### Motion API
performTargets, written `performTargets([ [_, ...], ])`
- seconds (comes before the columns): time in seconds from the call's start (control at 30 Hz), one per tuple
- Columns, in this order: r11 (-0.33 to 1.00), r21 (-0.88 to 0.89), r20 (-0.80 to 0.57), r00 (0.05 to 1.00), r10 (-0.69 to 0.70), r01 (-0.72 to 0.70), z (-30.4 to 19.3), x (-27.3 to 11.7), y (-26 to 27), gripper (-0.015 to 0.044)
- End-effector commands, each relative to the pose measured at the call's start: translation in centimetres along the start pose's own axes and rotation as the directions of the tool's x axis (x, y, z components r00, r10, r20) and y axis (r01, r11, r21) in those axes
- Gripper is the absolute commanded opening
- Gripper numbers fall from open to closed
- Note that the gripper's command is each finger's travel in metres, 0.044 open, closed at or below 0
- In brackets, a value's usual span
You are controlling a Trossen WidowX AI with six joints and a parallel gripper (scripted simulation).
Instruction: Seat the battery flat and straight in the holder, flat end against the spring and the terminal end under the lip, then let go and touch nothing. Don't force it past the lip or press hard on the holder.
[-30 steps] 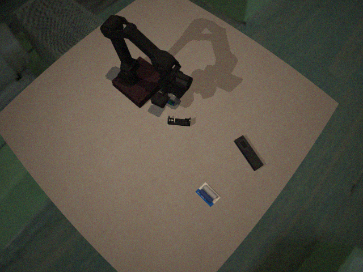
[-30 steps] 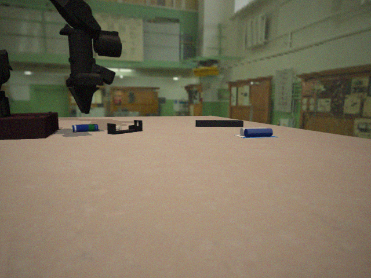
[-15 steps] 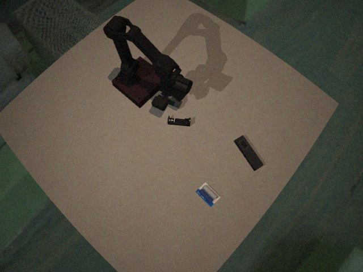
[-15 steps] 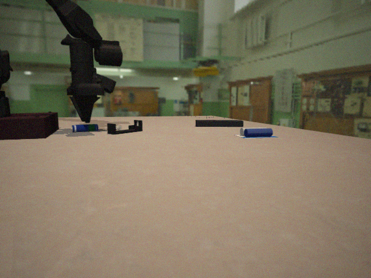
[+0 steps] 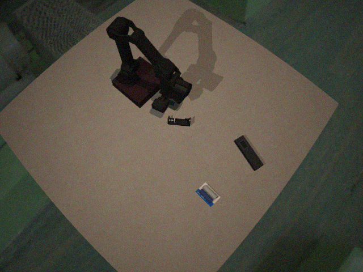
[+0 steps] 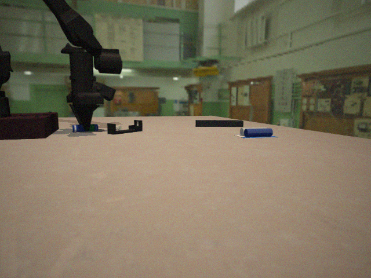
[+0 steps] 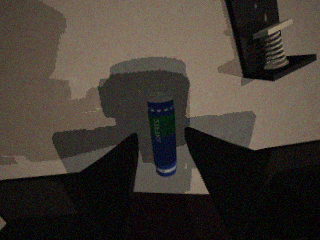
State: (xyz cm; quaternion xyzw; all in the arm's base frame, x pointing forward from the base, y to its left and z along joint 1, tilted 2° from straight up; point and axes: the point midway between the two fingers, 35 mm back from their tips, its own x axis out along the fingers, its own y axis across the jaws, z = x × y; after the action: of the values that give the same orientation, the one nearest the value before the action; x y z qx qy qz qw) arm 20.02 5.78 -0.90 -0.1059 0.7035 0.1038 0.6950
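Beside the arm's base, toward the far corner of the table, your gripper is down over the battery with one finger on each flank; the fingers stand about half open, and gaps show on both sides of the battery in the wrist view, so you hold nothing yet; the battery lies flat on the table between them, its long axis running straight away from the wrist and crosswise to the closing direction, which I judge is the line-up you want for a squeeze across its width; the holder sits empty just beyond, a short way toward the middle of the table, its spring showing at the upper right of the wrist view; the battery's label is blue with a green band bearing pale lettering, too blurred to read; well apart, nearer the right-hand edge, lie a black bar and a blue card with a cylinder, neither with legible print.
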Motion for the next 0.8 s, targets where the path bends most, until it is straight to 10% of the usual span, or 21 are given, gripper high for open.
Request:
performTargets([
  [0.0,1.0,-0.006,-0.002,1.0,-0.006,0.006,-0.1,0.2,-0.1,0.0142],
  [0.77,1.0,0.029,-0.002,1.0,-0.006,0.006,0.1,-4.9,-0.1,0.0059],
])
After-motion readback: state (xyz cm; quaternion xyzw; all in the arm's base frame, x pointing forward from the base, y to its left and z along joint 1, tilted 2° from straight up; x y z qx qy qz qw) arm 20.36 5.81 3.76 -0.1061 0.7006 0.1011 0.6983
